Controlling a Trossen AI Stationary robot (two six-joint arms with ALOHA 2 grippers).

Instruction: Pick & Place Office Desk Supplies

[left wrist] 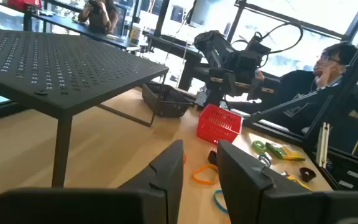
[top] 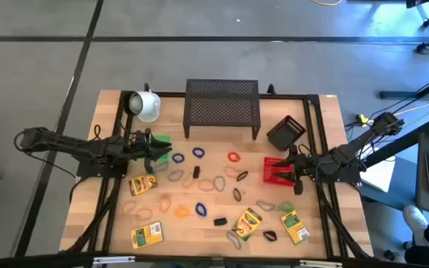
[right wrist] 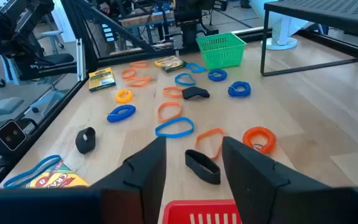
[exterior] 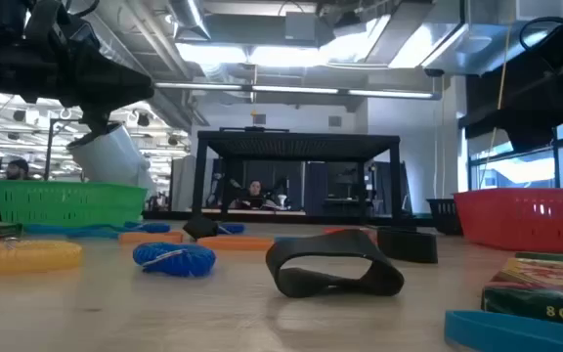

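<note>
Four crayon boxes [top: 143,184] and three baskets, green [top: 160,141], red [top: 277,170], black [top: 286,132], sit on the desk [top: 199,227]. Left gripper [left wrist: 194,163] and right gripper [right wrist: 194,146] fingers stand apart, holding nothing.

From my station: mesh rack [top: 223,109] at the table's [top: 326,119] rear centre, mug [top: 146,105] to its left; bands [top: 199,186] and crayon boxes [top: 247,222] scattered in front, between two baskets [top: 277,170] beside the grippers.

crayon box [exterior: 547,291] cut off by edge, blurred people behind
</note>
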